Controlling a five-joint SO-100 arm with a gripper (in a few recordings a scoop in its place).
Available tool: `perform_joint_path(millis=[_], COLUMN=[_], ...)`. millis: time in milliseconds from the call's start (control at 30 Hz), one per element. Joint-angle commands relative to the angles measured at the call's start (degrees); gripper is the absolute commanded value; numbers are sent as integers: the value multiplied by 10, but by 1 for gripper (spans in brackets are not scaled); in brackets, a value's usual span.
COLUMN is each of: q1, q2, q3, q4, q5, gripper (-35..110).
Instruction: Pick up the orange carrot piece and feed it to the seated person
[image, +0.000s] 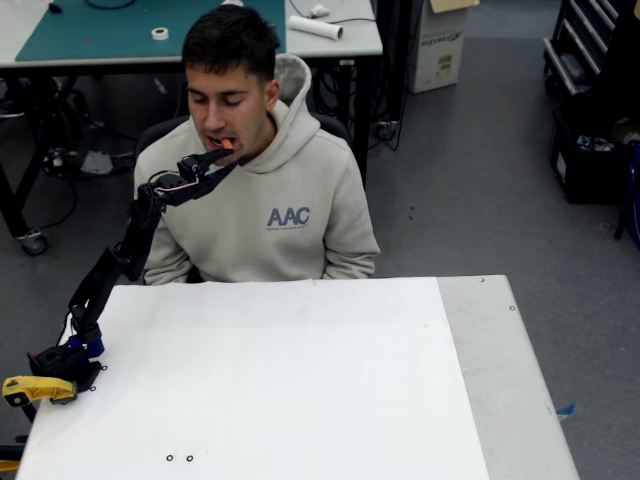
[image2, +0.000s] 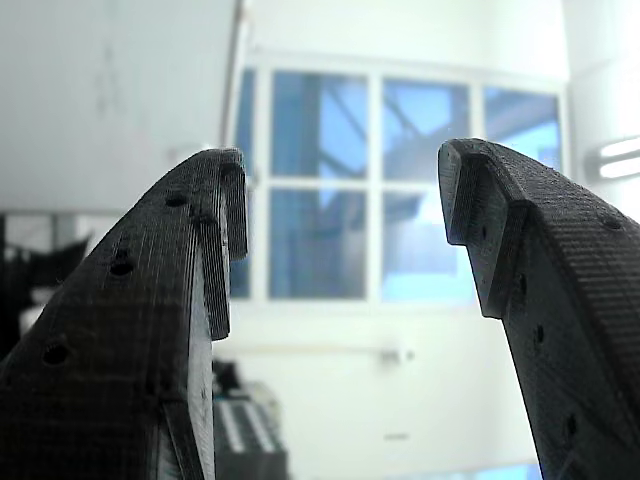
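Up by the seated person (image: 262, 215)'s face, the black pincer (image: 218, 158) is partly open with nothing between its fingers (image2: 200, 230). The orange carrot piece (image: 228, 143) sits in his open mouth, so the feeding looks done.

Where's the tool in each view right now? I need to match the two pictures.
Fixed view: the tool is upper left, raised at the seated person's mouth, beside the orange carrot piece.
Wrist view: the tool spans the frame, fingers apart, nothing between them.
Shared landmark: the tool's black fingers.
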Motion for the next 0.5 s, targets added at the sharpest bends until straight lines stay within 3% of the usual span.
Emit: perform_joint_path(millis=[0,233,467], q1=[10,2,0], q2=[33,33,33], q3=[-42,-42,-35], q4=[-6,-6,-6], q5=[-7,-7,-6], gripper=[15,-5,-3])
